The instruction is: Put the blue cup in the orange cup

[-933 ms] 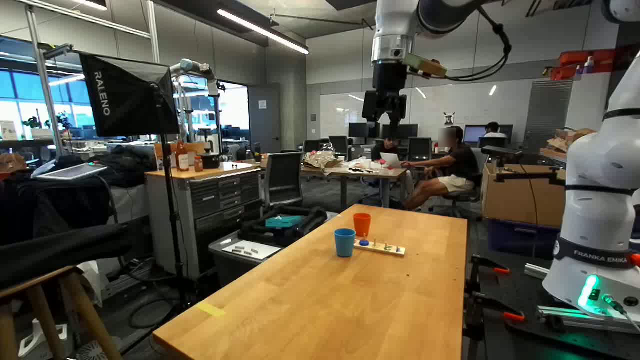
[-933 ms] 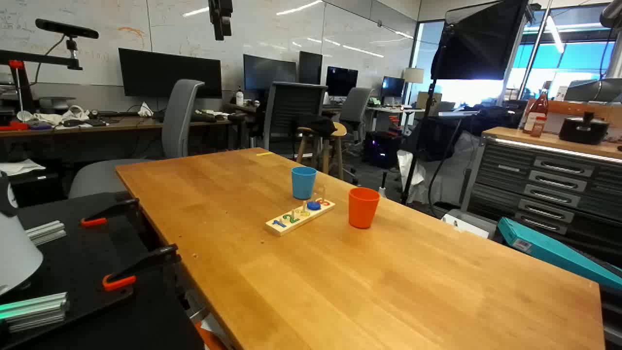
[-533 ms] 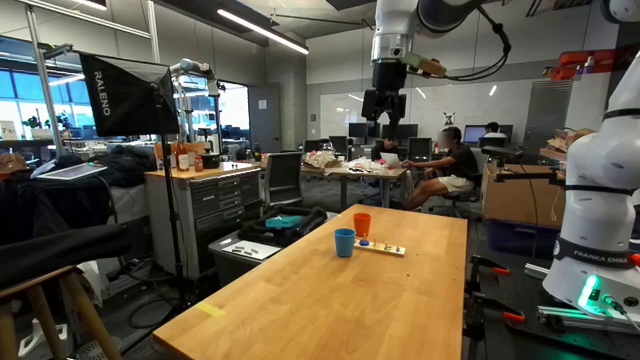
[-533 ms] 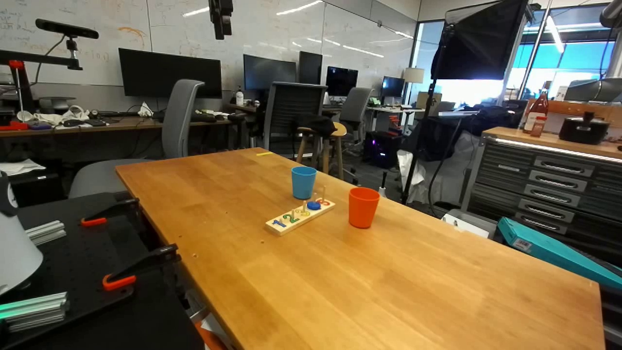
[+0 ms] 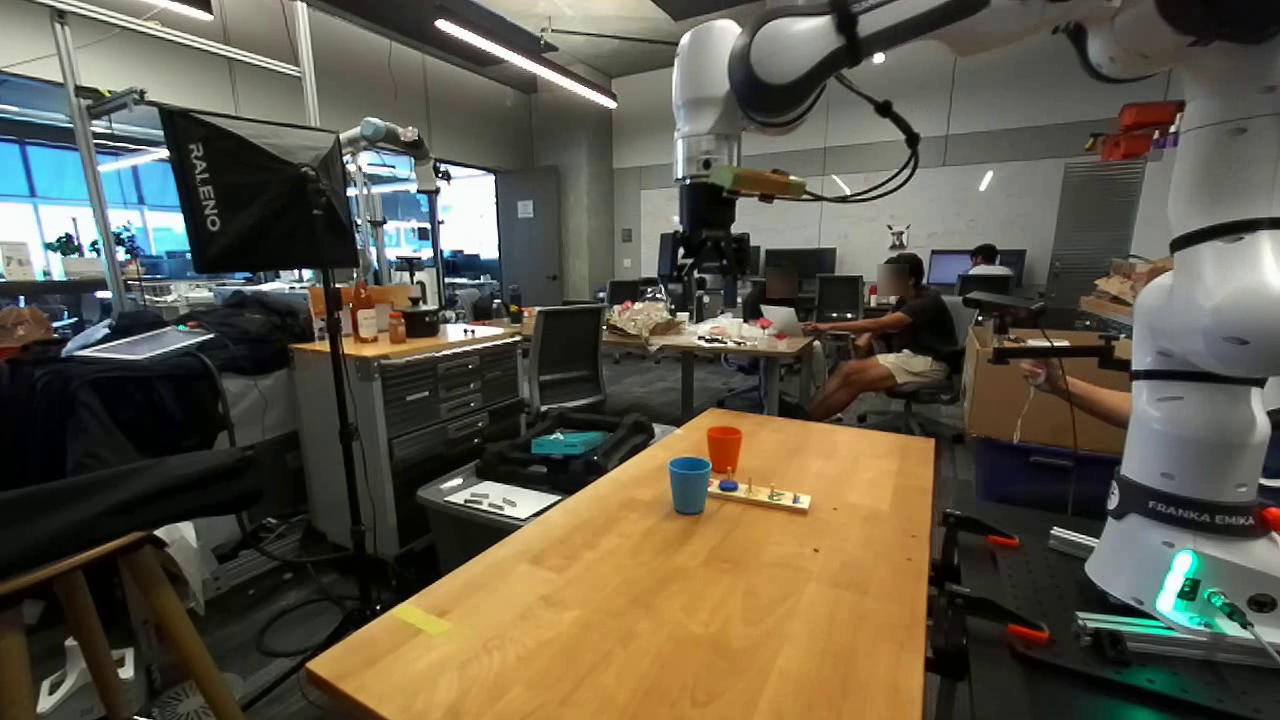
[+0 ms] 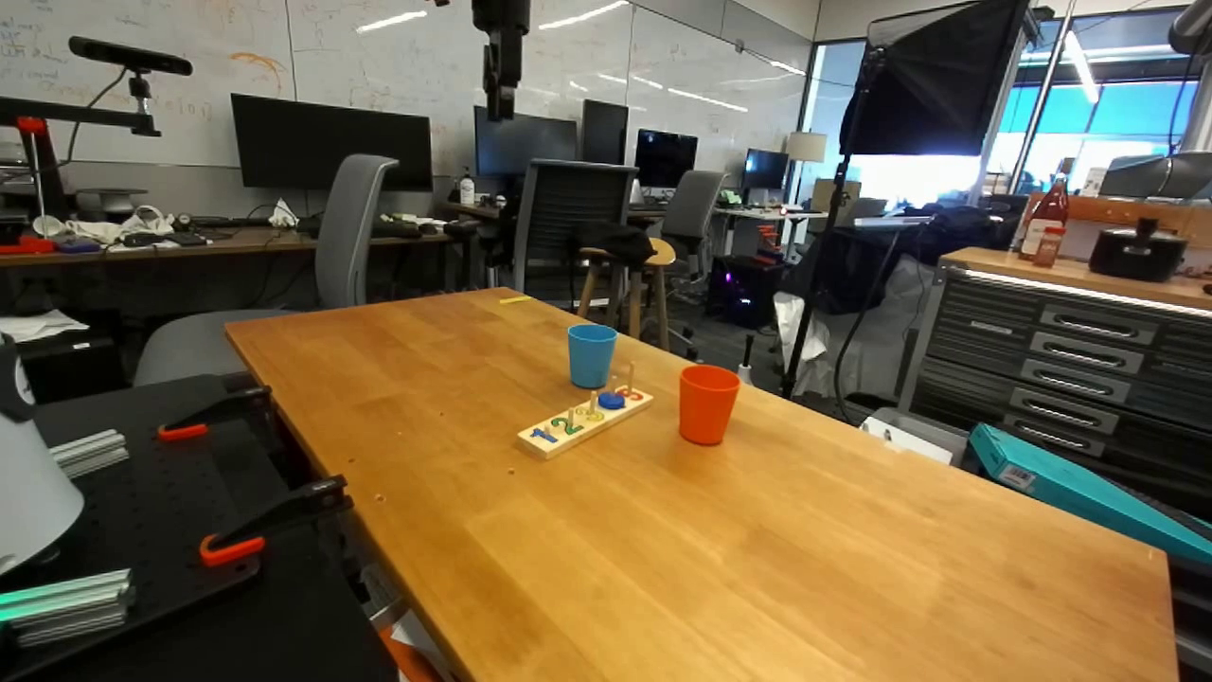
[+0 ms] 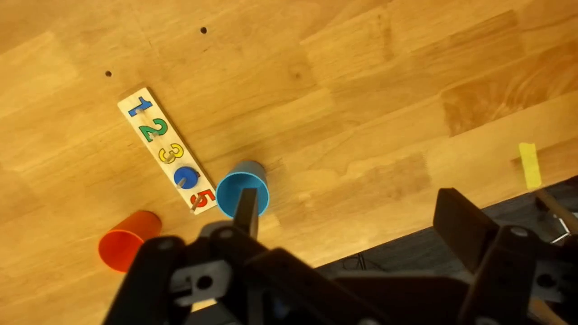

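The blue cup (image 5: 690, 487) stands upright on the wooden table, also seen in an exterior view (image 6: 592, 357). The orange cup (image 5: 724, 450) stands upright a short way from it, also in an exterior view (image 6: 708, 407). My gripper (image 5: 712, 298) hangs well above the table, pointing down, open and empty; an exterior view shows its fingers (image 6: 500, 99) high up. In the wrist view, one fingertip of the gripper (image 7: 347, 196) covers part of the blue cup (image 7: 249, 168), without touching it. The orange cup (image 7: 141, 223) is at lower left, partly behind the gripper.
A low wooden number board (image 7: 156, 131) with upright pegs and a blue disc (image 6: 612, 402) lies right beside the blue cup. The table edge (image 7: 388, 237) is close to the cups. Black clamps (image 6: 284, 511) hold the robot-side edge. Yellow tape (image 5: 422, 618) marks the table.
The arm and gripper have come lower, moving left in one exterior view and right in another. A person's hand has appeared behind the robot base. Both cups and the board are unmoved.
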Robot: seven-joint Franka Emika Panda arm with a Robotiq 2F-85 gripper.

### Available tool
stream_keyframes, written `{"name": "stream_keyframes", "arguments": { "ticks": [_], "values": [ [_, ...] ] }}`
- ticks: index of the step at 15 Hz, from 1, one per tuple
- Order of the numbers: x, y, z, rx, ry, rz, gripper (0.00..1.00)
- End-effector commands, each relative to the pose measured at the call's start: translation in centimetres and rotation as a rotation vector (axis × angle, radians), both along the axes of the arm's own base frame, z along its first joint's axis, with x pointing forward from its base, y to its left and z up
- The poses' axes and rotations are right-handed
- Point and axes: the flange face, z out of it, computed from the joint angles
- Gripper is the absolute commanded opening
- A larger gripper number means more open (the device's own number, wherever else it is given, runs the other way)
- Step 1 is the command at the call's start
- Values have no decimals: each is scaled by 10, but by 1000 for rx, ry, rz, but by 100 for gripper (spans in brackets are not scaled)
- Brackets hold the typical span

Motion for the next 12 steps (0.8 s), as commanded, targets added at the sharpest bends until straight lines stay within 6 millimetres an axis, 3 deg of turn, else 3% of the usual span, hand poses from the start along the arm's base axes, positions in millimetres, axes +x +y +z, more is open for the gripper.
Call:
{"name": "stream_keyframes", "arguments": {
  "ticks": [1, 6, 12],
  "values": [
    [70, -13, -35, -6, 67, -92, 100],
    [120, -48, -107, -34, 123, -164, 100],
    [142, -68, -173, -63, 211, -189, 100]
  ]
}}
